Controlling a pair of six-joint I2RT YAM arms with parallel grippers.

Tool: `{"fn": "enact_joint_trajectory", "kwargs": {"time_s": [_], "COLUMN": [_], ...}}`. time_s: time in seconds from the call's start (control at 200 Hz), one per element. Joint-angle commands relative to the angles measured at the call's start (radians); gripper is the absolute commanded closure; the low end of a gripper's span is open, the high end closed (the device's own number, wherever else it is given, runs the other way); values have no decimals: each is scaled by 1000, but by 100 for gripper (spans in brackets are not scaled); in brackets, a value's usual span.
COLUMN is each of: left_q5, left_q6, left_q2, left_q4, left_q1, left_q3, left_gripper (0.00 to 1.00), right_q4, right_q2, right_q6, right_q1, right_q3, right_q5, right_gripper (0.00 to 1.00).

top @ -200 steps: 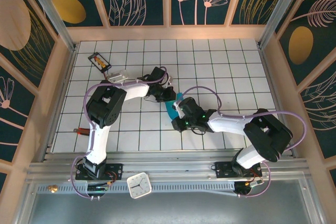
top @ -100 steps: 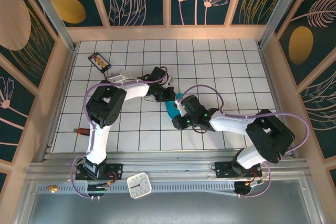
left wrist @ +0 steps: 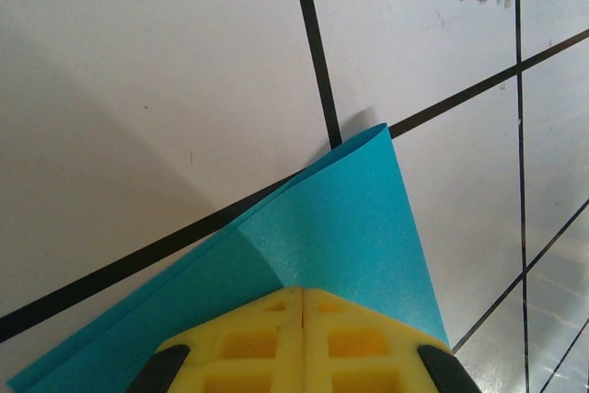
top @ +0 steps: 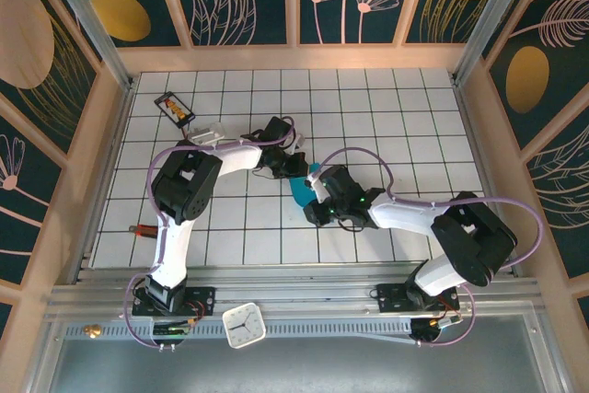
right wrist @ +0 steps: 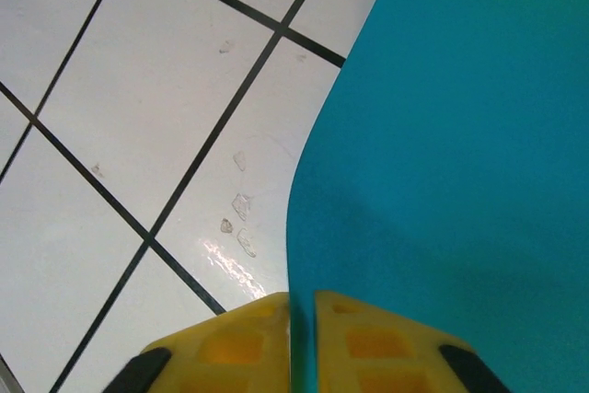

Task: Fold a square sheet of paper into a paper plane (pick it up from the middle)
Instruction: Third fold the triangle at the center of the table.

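Top external view: both my arms reach in over the white tiled table (top: 396, 117) and meet near its middle. My left gripper (top: 300, 170) comes in from the far left side and my right gripper (top: 313, 198) from the near right, their tips close together. The teal paper (top: 298, 191) sits between them, a small folded piece, most of it covered by my wrists. A small black card (top: 175, 108) lies well apart at the far left corner of the table.

Left wrist view: my left gripper (left wrist: 302, 306) has its yellow fingers (left wrist: 248, 342) pressed together, with only a thin seam between them. The teal paper (left wrist: 340, 218) comes out from between the fingers, so I am clamped on it. It runs forward to one blunt corner that sits over a crossing of black grout lines. A second layer shows along its left edge, and a shadow's edge runs back from that side towards my fingers. It throws a soft shadow on the tiles to the left.

Right wrist view: my right gripper (right wrist: 304, 315) has its yellow fingers (right wrist: 230, 347) nearly together, a narrow slot left between them. The left edge of the teal paper (right wrist: 451, 135) curves down into that slot, but I am not yet pinching the sheet at its edge. The paper spreads over the right side, above the tiles.
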Motion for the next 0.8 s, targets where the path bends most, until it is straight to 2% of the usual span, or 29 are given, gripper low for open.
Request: {"fn": "enact_joint_trajectory", "kwargs": {"time_s": [0.0, 0.2, 0.796], "left_q5": [-51, -50, -47], "left_q6": [28, 32, 39], "left_q2": [54, 60, 71], "left_q4": [-81, -86, -91], "left_q1": [-7, -7, -9], "left_q3": [5, 8, 20], "left_gripper": [95, 95, 97], "right_q4": [-15, -24, -39], "right_q2": [-5, -9, -47], "right_q6": [-17, -18, -7], "right_q1": [-19, -32, -34], "right_q3": [29, 27, 7], "right_q5": [-40, -53, -53], "right_gripper": [84, 76, 74]}}
